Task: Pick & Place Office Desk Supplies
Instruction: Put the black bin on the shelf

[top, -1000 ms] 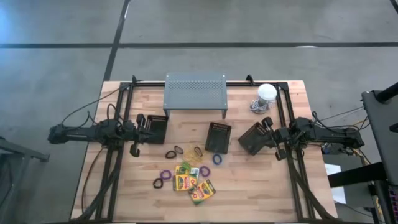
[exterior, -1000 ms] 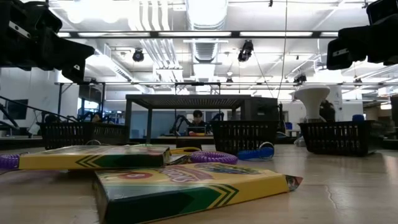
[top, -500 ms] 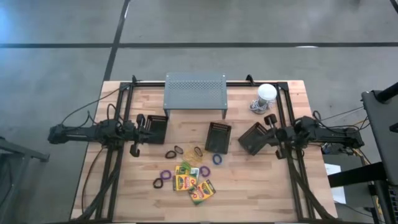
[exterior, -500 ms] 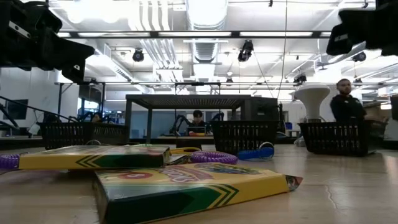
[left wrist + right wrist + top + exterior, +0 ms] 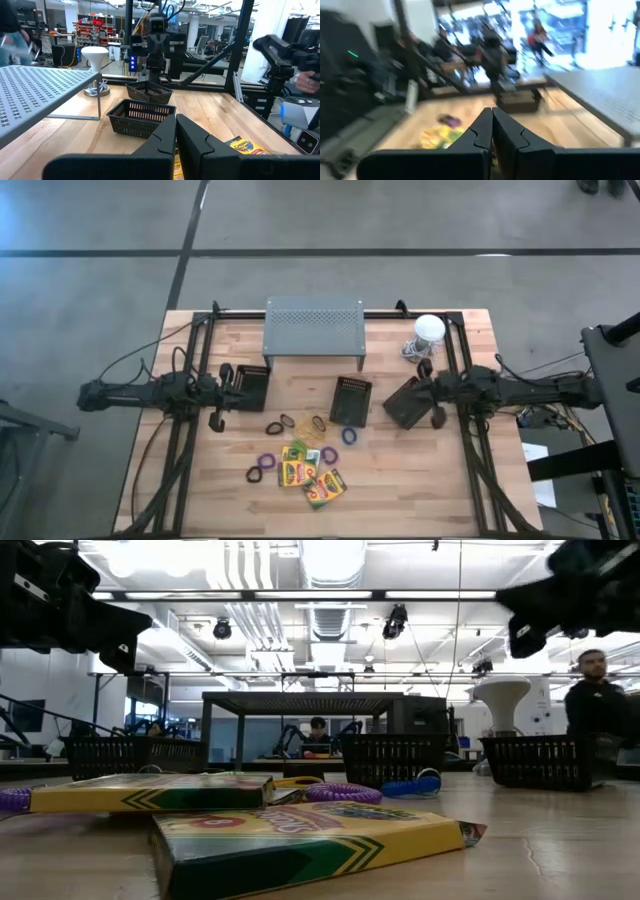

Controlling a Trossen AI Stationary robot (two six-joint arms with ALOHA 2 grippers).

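Evenly lit from ceiling fixtures; faint shadows. Window glare at 1 o'clock, heavy motion blur in right wrist view. Nearest crayon box soft-focused.

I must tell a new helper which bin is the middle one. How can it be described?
Find the grey stand at the table's back edge. Below its right leg sits a black mesh bin, between two other bins. Only this one has loops lying against its front.

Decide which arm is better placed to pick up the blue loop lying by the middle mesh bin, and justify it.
Probably right. The right gripper, shut and empty, hovers over the right black mesh bin, nearer the thin blue loop. The left gripper, also shut, waits beside the left black mesh bin, farther away.
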